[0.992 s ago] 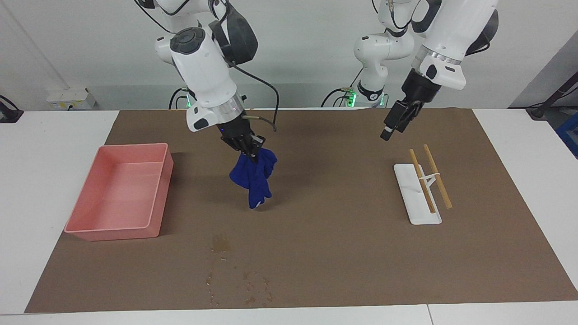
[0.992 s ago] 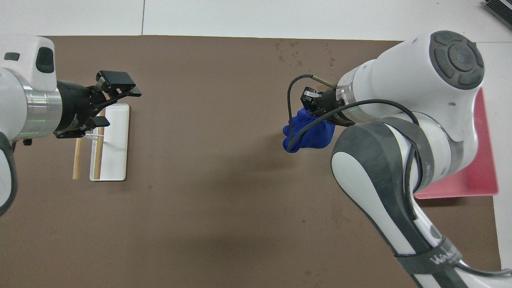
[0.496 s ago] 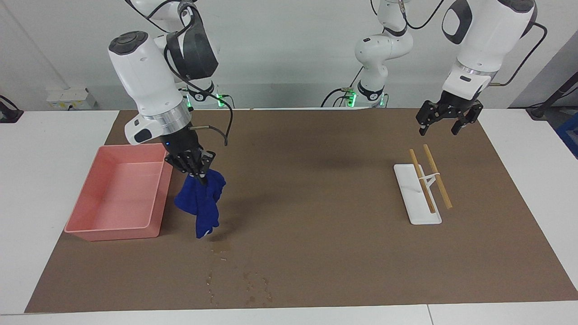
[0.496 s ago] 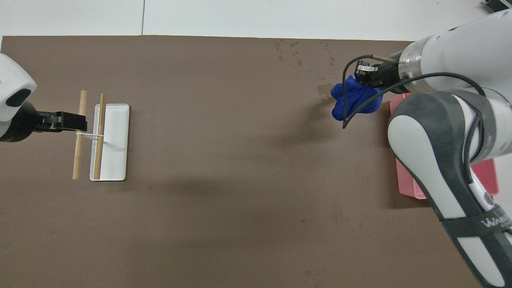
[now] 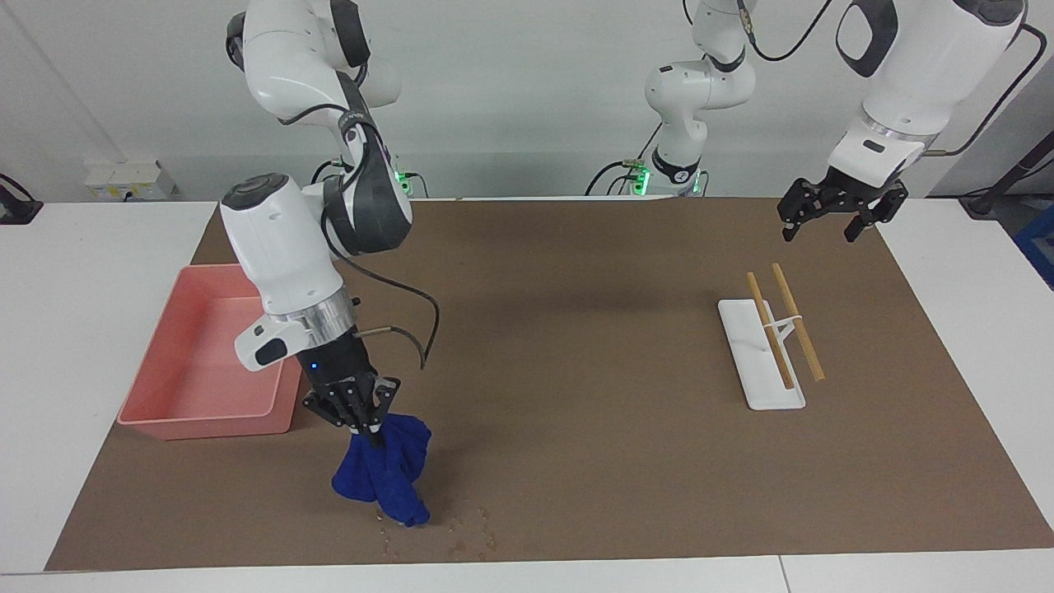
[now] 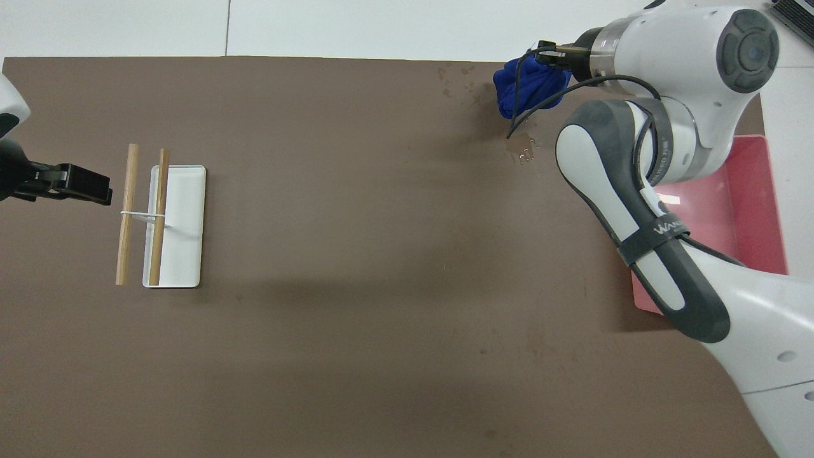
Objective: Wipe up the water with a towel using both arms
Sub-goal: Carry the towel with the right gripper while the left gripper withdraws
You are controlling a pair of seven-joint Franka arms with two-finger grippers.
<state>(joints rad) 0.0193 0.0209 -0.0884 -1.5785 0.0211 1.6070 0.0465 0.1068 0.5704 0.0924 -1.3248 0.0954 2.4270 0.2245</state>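
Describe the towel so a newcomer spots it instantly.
Start at the pink tray at the right arm's end of the brown mat. Just beside it, farther from the robots, the right pincer grips a bunched cloth. That towel is the only royal-blue thing, hanging onto the water.

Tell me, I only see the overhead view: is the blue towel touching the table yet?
Observer: In the facing view the towel hangs from the right gripper, and its lowest tip seems to rest on the mat.
Operator: Did it cover all the water?
Observer: No. Droplets of water show beside the towel's tip, toward the left arm's end.
Operator: What is the other hand doing?
Observer: The left gripper waits up in the air with its fingers open, touching nothing.
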